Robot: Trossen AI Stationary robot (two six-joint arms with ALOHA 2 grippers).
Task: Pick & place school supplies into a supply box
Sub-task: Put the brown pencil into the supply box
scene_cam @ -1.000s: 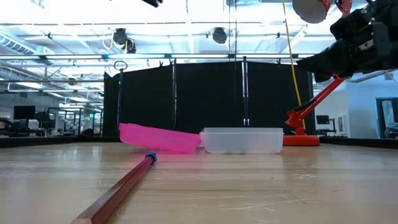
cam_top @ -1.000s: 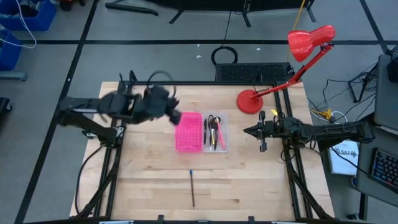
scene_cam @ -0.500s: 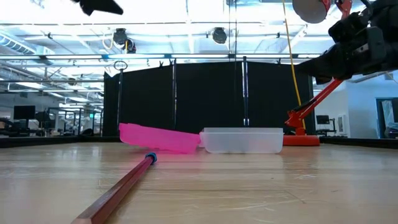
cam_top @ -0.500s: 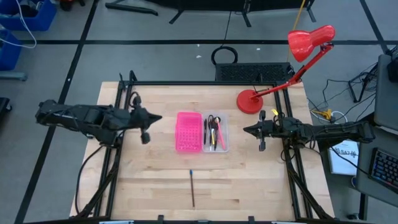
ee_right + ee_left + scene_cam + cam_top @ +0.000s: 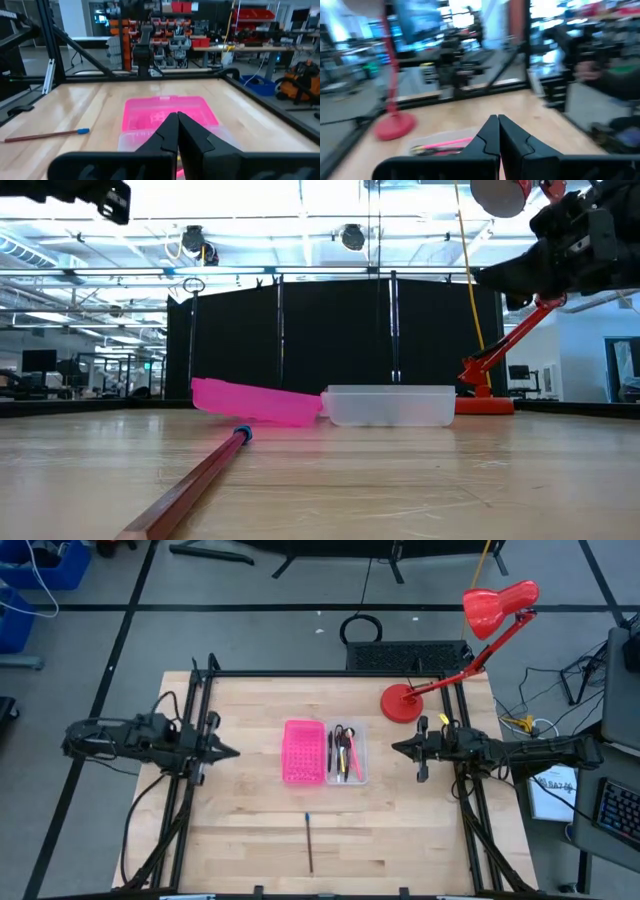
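Pencil [image 5: 309,843], brown with a blue end cap, lies alone on the near middle of the wooden table [image 5: 240,830], well apart from everything else. Farther in, at the table's centre, the clear supply box [image 5: 345,753] sits with its long side touching the pink perforated panel [image 5: 303,751] on its left; inside the box lie pens [image 5: 343,756] in black, pink and yellow, with the small scissors [image 5: 343,732] at its far end. The left gripper [image 5: 233,752] is held out level above the table's left edge, pointing right toward the panel, its fingers pressed together and carrying nothing. The right gripper [image 5: 394,749] mirrors it at the right edge, pointing left at the box, fingers likewise pressed together and empty. At the far right of the table stands a red desk lamp [image 5: 404,702], its shade reaching beyond the table. Beyond the far edge a black partition [image 5: 330,345] closes off a lit workshop.
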